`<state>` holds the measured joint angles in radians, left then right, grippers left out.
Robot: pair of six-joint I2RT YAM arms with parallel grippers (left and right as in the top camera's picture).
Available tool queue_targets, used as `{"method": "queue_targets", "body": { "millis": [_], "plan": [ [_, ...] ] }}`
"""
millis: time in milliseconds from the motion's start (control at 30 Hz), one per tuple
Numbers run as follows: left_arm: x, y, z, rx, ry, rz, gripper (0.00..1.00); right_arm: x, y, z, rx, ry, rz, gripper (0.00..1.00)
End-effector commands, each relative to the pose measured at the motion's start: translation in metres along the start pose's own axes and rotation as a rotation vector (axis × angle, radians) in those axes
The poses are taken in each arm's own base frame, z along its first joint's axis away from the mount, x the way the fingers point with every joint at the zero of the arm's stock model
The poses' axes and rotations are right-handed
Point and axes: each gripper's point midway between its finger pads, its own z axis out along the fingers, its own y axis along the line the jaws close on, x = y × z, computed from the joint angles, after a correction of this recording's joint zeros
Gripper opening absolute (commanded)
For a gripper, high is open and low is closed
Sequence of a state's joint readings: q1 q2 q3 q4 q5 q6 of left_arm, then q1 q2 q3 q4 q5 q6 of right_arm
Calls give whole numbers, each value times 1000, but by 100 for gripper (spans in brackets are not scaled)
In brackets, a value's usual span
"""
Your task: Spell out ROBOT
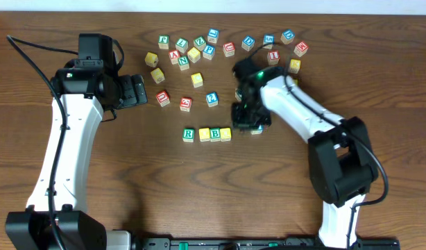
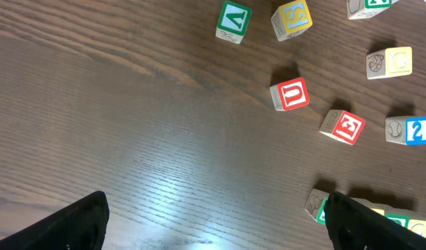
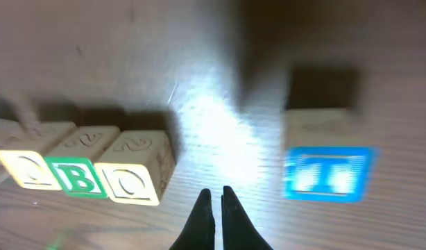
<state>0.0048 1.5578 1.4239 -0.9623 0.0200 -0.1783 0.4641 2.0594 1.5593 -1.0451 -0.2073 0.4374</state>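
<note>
1. You had a dark wood-grain table (image 1: 74,28), with a pale strip beyond its far edge.
2. Your left gripper (image 1: 138,91) hung with jaws wide apart.
3. Mid-table, first O (image 1: 204,134), B (image 1: 215,134) and second O (image 1: 225,133) touched, with R a small gap to the left; the row's long axis ran left-right.
4. Your right gripper (image 3: 216,201), fingers pressed together, sat between that row and the T (image 3: 327,170), which stood apart.

Dark wood-grain table (image 1: 199,194), pale strip (image 1: 213,5) along its far edge, bright glare (image 3: 220,125) on the tabletop
</note>
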Motion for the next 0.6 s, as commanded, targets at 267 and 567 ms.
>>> {"method": "queue_targets", "body": {
  "millis": [267, 567],
  "plan": [
    [-6, 1, -6, -5, -24, 11, 98, -13, -69, -13, 66, -32, 13, 3],
    [-6, 1, -6, -5, -24, 11, 98, -9, -76, 12, 80, -48, 4, 6]
  ]
}}
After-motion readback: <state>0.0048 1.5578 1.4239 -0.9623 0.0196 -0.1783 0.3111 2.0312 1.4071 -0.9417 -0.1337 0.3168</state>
